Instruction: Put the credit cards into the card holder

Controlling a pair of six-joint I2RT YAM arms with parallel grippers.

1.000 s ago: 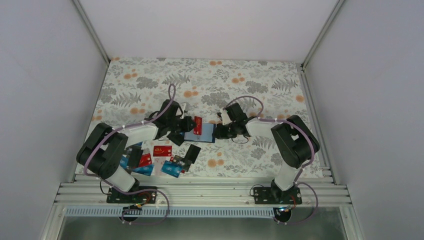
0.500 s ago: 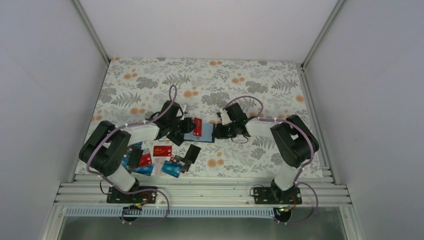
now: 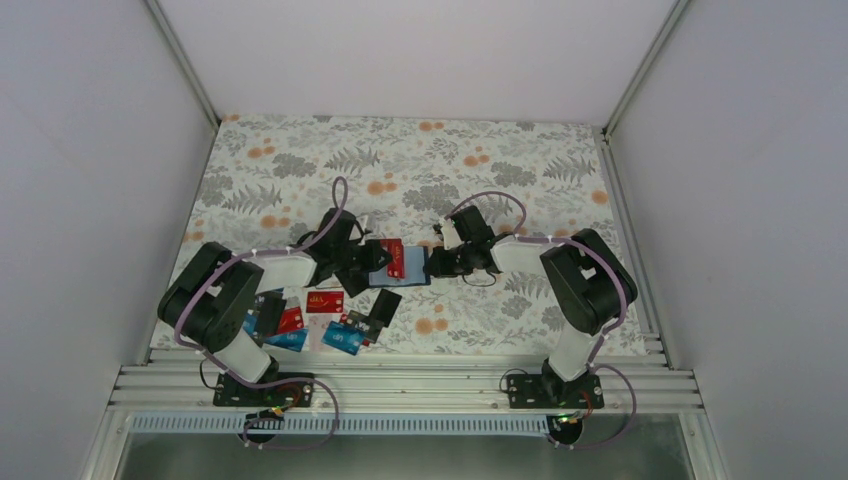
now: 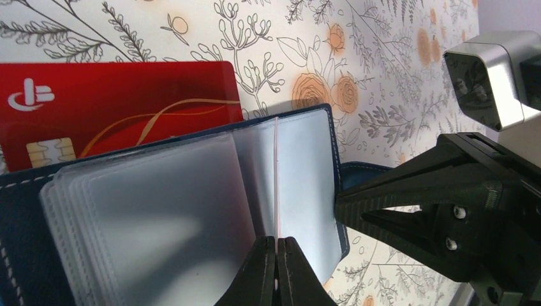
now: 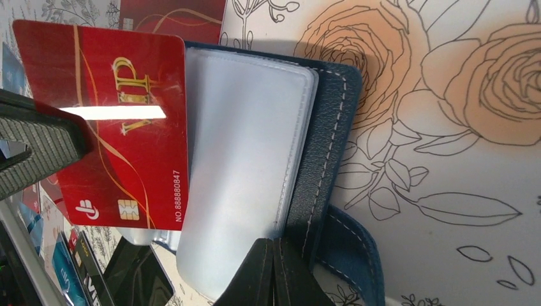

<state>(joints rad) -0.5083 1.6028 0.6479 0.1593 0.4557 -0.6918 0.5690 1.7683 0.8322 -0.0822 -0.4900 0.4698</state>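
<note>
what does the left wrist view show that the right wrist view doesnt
Only the left wrist view: the right gripper seen from outside, pinching the edge of the card holder, and the red card edge-on, a thin line rising from the shut left gripper.
Only the right wrist view: that card's printed VIP face, and loose cards lying at the lower left.
Both: the open holder with its clear sleeves, on the floral cloth.
</note>
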